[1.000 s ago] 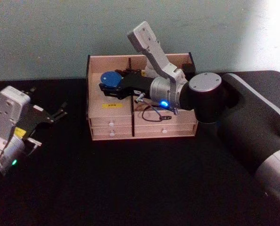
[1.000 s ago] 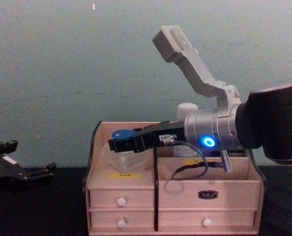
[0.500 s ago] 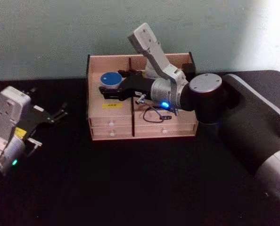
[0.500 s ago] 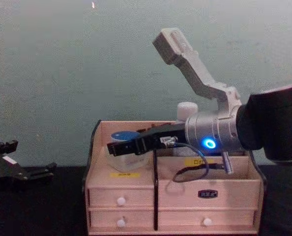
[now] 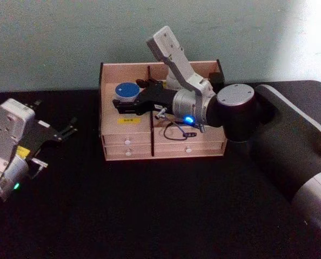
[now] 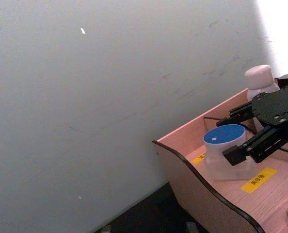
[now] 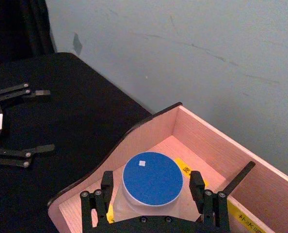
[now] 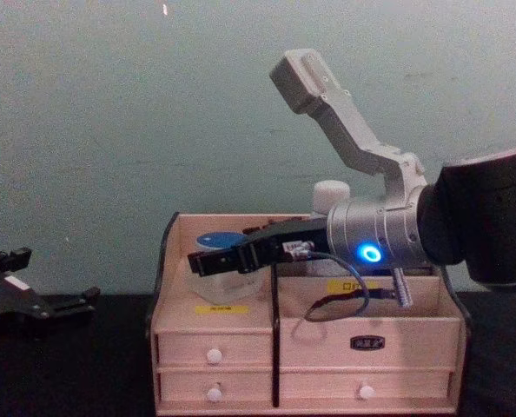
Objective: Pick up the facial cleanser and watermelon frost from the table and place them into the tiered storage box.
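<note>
Tiered storage box (image 5: 161, 145) is seen at the centre of the head view, against the pale wall, on a black table (image 5: 149, 216). Yellow labels (image 6: 258, 179) are fixed to its steps, but their writing is too small to be read. In its left compartment a clear jar with a blue lid (image 7: 152, 178) is stood upright; a white-capped bottle (image 6: 259, 80) is seen in the compartment behind the divider. The right gripper (image 7: 151, 196) is reached over the left compartment with its fingers spread on either side of the jar, apparently not pressed against it. The left gripper (image 5: 63, 131) is held at the left of the head view, above the table, fingers parted and holding nothing.
</note>
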`<state>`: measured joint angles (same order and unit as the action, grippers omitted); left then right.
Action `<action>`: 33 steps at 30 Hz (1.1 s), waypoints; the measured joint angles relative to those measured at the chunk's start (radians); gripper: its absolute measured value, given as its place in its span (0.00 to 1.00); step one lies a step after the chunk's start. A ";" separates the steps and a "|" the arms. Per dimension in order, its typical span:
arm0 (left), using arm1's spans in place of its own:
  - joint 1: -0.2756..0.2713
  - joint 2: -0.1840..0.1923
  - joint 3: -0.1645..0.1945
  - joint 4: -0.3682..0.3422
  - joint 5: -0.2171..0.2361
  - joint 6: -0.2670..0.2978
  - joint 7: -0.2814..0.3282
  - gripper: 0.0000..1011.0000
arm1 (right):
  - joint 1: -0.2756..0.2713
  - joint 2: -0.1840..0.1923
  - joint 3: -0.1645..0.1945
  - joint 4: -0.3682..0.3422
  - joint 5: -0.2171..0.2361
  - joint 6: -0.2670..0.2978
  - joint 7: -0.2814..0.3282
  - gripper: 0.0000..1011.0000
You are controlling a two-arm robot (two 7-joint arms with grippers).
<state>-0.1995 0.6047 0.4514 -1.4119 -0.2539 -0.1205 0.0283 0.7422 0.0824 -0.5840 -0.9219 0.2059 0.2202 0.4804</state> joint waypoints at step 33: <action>0.000 0.000 0.000 0.000 0.000 0.000 0.000 0.99 | -0.223 0.159 0.185 -0.428 0.081 -0.060 -0.142 0.99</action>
<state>-0.1995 0.6047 0.4514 -1.4120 -0.2539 -0.1205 0.0283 0.5191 0.2412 -0.3992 -1.3497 0.2874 0.1603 0.3383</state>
